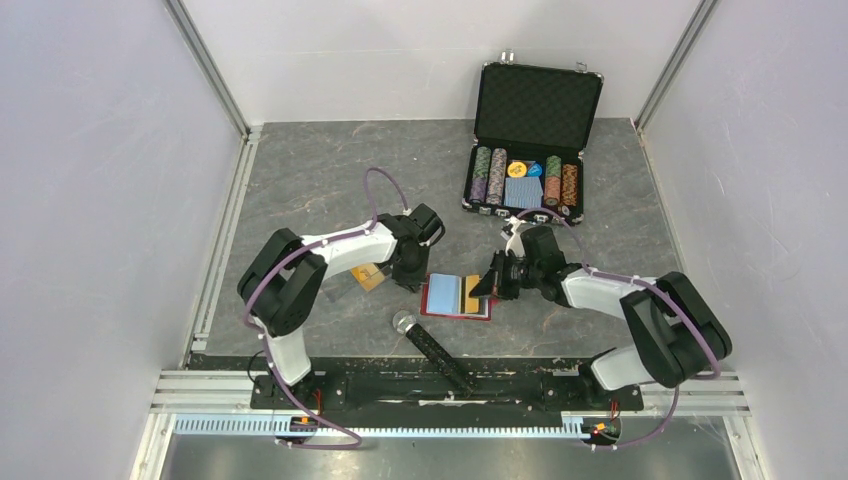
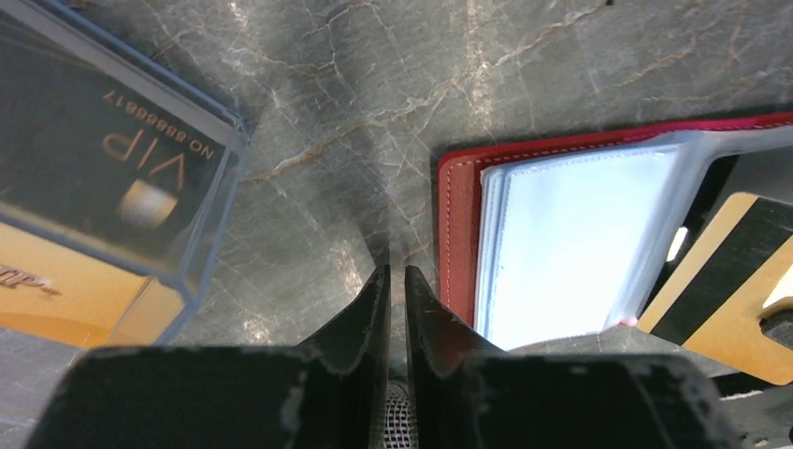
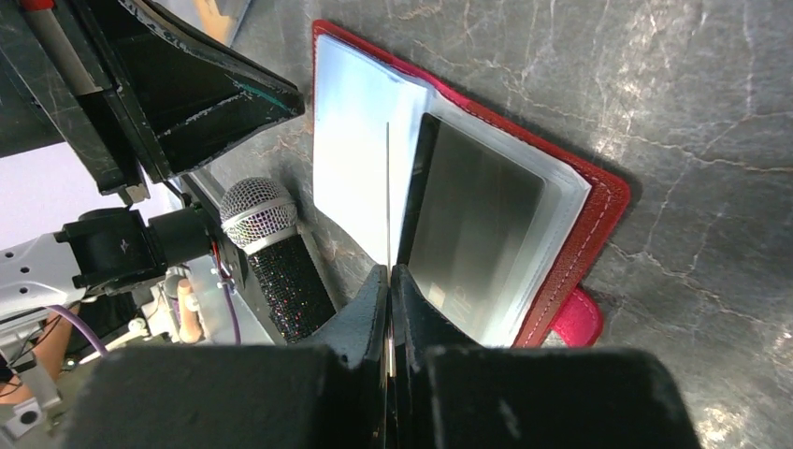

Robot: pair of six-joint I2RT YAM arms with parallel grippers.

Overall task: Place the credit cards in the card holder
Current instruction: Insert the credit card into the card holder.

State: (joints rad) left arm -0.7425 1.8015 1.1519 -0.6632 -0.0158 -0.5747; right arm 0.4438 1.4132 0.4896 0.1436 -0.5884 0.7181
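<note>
The red card holder [image 1: 446, 312] lies open on the table between the arms, blue-grey sleeves up; it also shows in the left wrist view [image 2: 458, 192] and the right wrist view [image 3: 603, 210]. My right gripper [image 1: 492, 286] [image 3: 389, 271] is shut on a gold-and-black credit card [image 2: 739, 281], seen edge-on [image 3: 388, 187], held over the holder's sleeves. My left gripper [image 1: 410, 280] [image 2: 397, 271] is shut and empty, its tips on the table just left of the holder. More cards [image 2: 103, 159] lie inside a clear plastic case [image 1: 368, 277] to the left.
An open black poker-chip case [image 1: 530, 150] with chips and a blue deck stands at the back right. A black microphone [image 1: 430, 345] [image 3: 271, 234] lies in front of the holder, near the arms' base rail.
</note>
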